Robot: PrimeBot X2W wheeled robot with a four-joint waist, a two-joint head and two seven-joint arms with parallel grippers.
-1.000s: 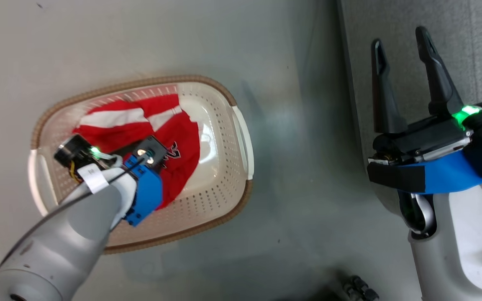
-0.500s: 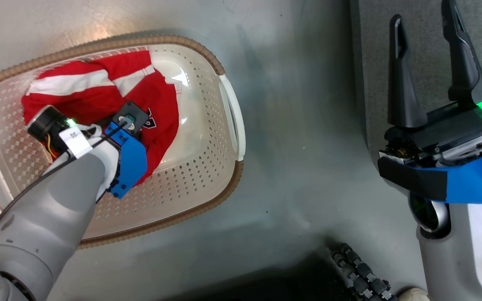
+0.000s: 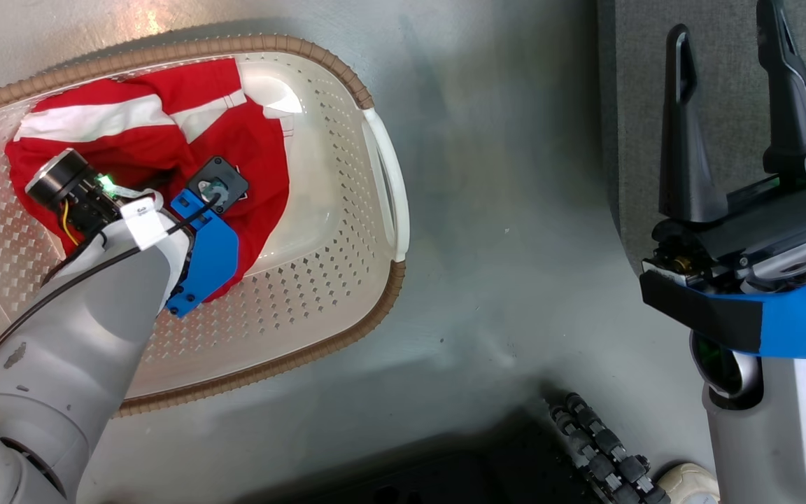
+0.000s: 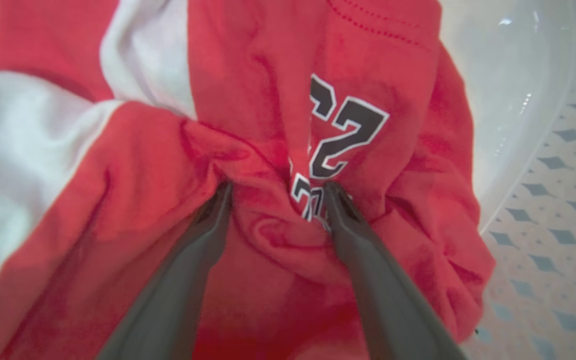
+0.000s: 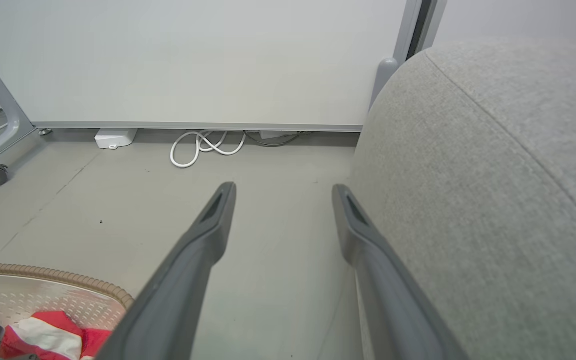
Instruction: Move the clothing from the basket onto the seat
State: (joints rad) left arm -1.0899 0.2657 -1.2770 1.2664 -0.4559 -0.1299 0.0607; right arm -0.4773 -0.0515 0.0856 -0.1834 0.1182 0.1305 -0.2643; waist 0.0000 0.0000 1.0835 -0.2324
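Nearest, the left gripper (image 4: 278, 190) is plunged down into the cream-white perforated plastic basket with a brown woven-look rim (image 3: 305, 301), at the left on the glossy grey floor (image 3: 501, 210). Its jaws are spread wide, not clamped. Both fingertips (image 4: 220, 200) press into the red soft-fabric clothing with white stripes and black-and-white numerals (image 4: 378, 165), with a ridge of cloth bunched between them. The clothing lies heaped in the far-left part of the basket, none of it on the seat. Cannot tell whether the heap is one garment or two.

Risks:
- The ridge looks shallow. Closing may pinch one thin fold, which slips out on the lift.
- The grab may take one layer only and leave the rest behind, or drag a second piece halfway so it drops on the floor.
- Tips pushed too deep could scrape the basket bottom.
- Trailing cloth could catch the rim and drag or tip the light basket.

To the right, the right gripper (image 3: 725, 28) hangs with jaws apart and empty, close beside the rounded edge of the large light-grey upholstered seat (image 5: 493, 200). A swing could bump it.

Far off, a looped white cable (image 5: 203, 147) lies by the pale wall panel (image 5: 193, 60).
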